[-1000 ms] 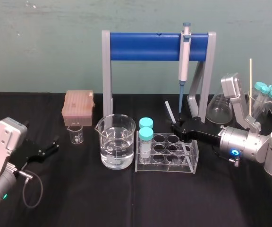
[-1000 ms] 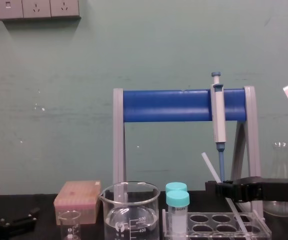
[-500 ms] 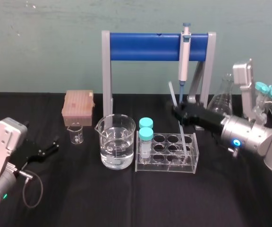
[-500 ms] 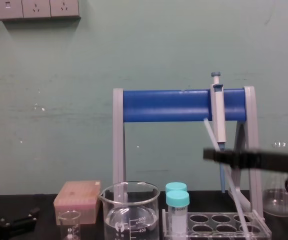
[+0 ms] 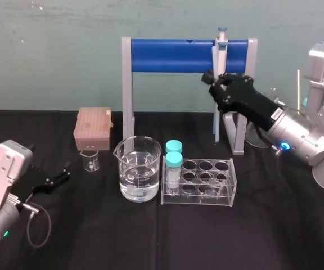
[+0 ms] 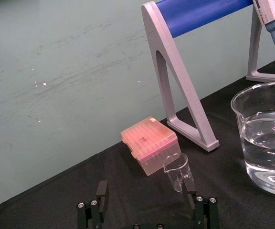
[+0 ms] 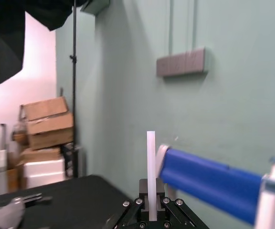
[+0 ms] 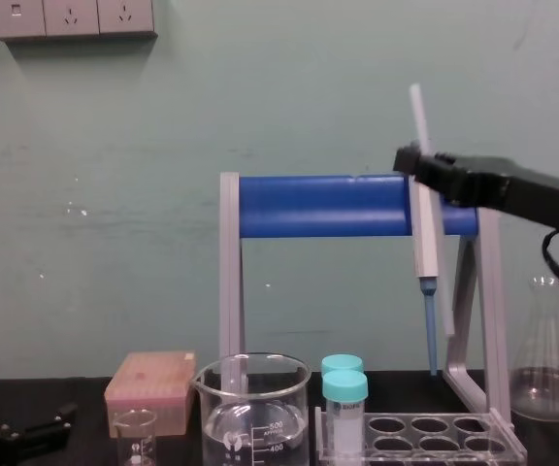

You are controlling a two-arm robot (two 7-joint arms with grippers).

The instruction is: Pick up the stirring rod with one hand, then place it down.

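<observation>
Grip is closed on the stirring rod (image 8: 417,112): the right gripper (image 8: 411,161) pinches it between both fingers, raised level with the right end of the stand (image 8: 347,206), by its blue bar. The rod stands nearly upright, slightly tilted, its top above the bar and its lower end hanging below the bar beside the stand's right leg, crossing the pipette (image 8: 423,243) that hangs on the stand. The left gripper (image 6: 147,210) sits low, well left of the stand, fingers spread and empty
</observation>
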